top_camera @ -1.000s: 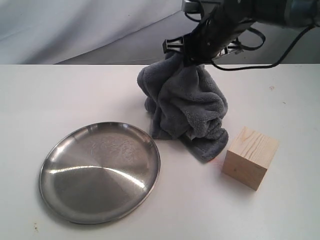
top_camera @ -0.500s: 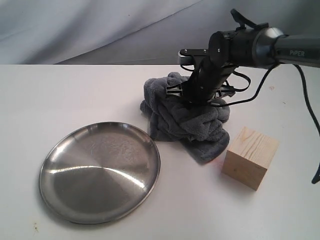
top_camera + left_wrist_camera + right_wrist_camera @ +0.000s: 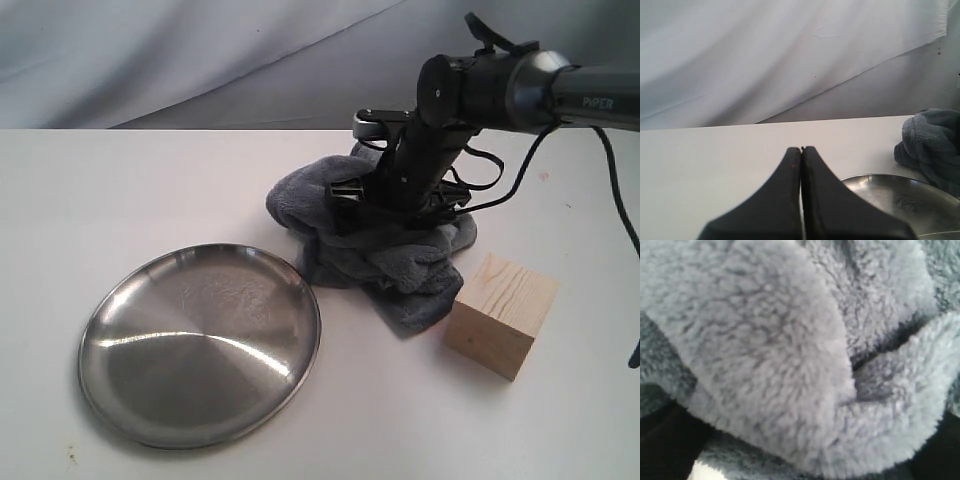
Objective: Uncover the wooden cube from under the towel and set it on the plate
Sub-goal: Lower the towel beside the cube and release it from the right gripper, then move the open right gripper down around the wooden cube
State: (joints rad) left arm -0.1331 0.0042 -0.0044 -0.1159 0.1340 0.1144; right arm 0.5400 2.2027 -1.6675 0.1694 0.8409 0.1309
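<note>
The wooden cube [image 3: 500, 313] stands uncovered on the white table, right of the towel and just touching its edge. The blue-grey towel [image 3: 405, 270] lies heaped behind and to the right of the steel plate [image 3: 200, 345], which holds nothing. My right gripper [image 3: 395, 205] is pressed down into the top of the heap. In the right wrist view its dark fingers [image 3: 662, 440] sit far apart at the picture's corners, with the towel [image 3: 780, 340] bulging loose between them. My left gripper [image 3: 801, 148] is shut and empty, with the plate [image 3: 900, 200] and towel [image 3: 932, 145] off to one side.
The right arm [image 3: 520, 85] and its cables reach in from the right above the cube. A pale cloth backdrop [image 3: 200, 60] hangs behind the table's far edge.
My right gripper came down with the towel from a raised hold to the table. Its jaws have opened and the towel has slumped into a wider heap. The cube and plate stayed put.
</note>
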